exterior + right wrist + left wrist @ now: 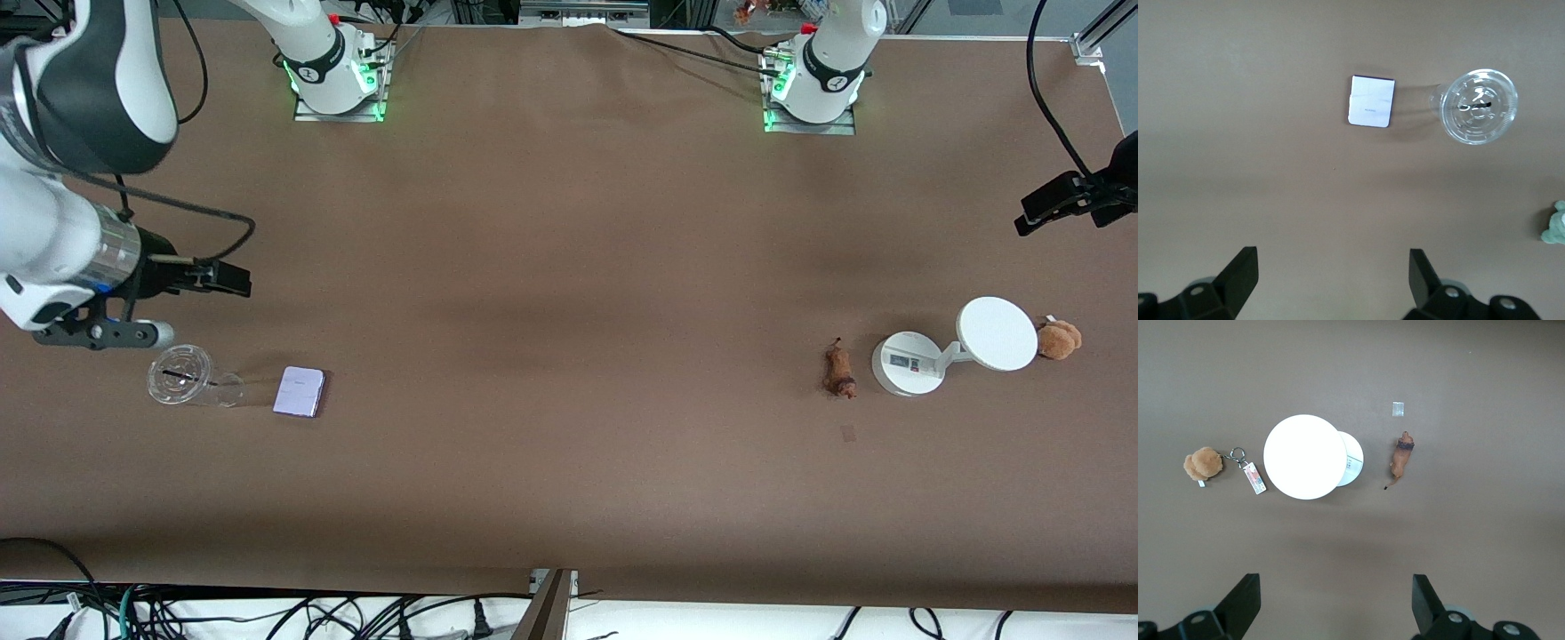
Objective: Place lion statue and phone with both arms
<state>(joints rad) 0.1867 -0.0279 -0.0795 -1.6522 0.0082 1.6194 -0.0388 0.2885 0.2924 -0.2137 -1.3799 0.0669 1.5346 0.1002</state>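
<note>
Lying untouched, phone [1371,101] and lion statue [1402,458] sit well clear of both spread fingers [1238,277] [1241,603].

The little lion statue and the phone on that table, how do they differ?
The lion statue is a narrow orange-brown figurine with a dark neck band and thin tail; the phone is a flat, nearly square pale lavender slab. The lion statue lies beside a white stand toward the left arm's end; the phone lies beside a clear cup toward the right arm's end. Both rest on the table, ungripped.
</note>
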